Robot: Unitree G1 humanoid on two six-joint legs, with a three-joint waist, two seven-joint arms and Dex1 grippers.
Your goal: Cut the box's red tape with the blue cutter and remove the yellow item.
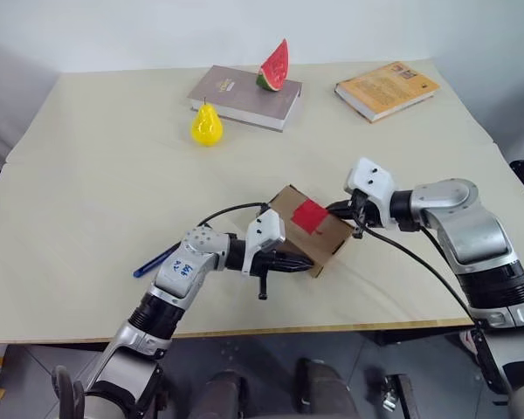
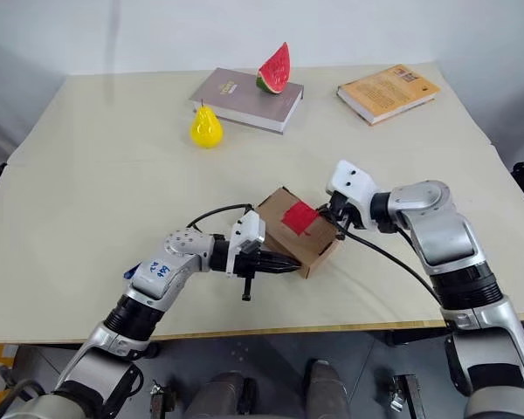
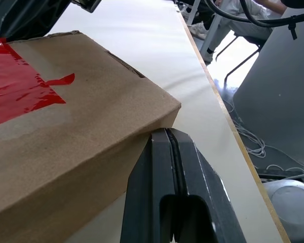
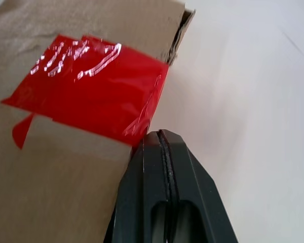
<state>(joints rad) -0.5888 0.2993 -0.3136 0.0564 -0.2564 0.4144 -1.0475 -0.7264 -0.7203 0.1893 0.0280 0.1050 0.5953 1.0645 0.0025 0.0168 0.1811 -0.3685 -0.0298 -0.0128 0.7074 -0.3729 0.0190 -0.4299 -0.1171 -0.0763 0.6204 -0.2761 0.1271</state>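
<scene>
The brown cardboard box (image 1: pixel 310 229) sits near the table's front, its lid closed under a patch of red tape (image 1: pixel 312 215). My left gripper (image 1: pixel 304 262) is shut and empty, its tips against the box's near lower corner. On the box's right side, my right gripper (image 1: pixel 339 209) is also shut and empty, with its tip at the lid edge where the red tape (image 4: pixel 91 86) ends. The blue cutter (image 1: pixel 155 260) lies on the table behind my left forearm, partly hidden. The yellow item is out of view.
A yellow pear (image 1: pixel 206 126) stands at the back left. Behind it a grey book (image 1: pixel 244 98) carries a watermelon slice (image 1: pixel 275 67). An orange book (image 1: pixel 386 89) lies at the back right. The table's front edge (image 1: pixel 271 332) runs close below my arms.
</scene>
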